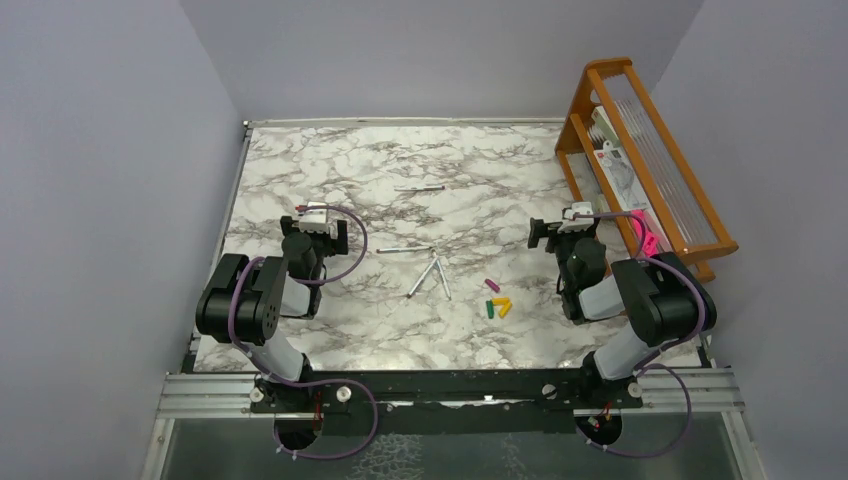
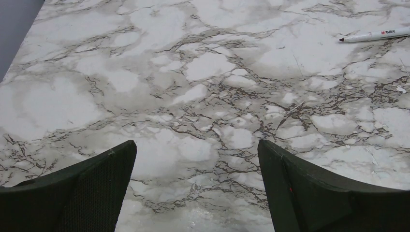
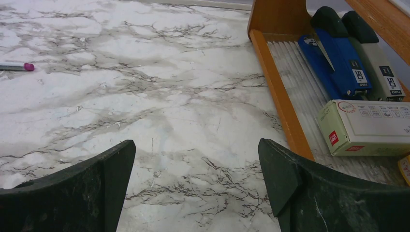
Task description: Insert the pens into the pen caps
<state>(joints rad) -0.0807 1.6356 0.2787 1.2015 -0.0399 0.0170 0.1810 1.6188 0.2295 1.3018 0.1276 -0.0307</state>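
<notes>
Top view: four pens lie bare at mid-table. The pen caps cluster near them, to the right, and none is fitted.

Left wrist: the left gripper stands wide open and empty.

Right wrist: the right gripper is likewise open and empty.

You have all four insertions left.

Right gripper hangs over the marble table, its two dark fingers spread wide, nothing between them. Far left, at the frame's edge, lies the end of a pen with a magenta tip. On the right stands a wooden rack holding a blue stapler, a grey stapler beside it and, nearer, a pale box.
</notes>
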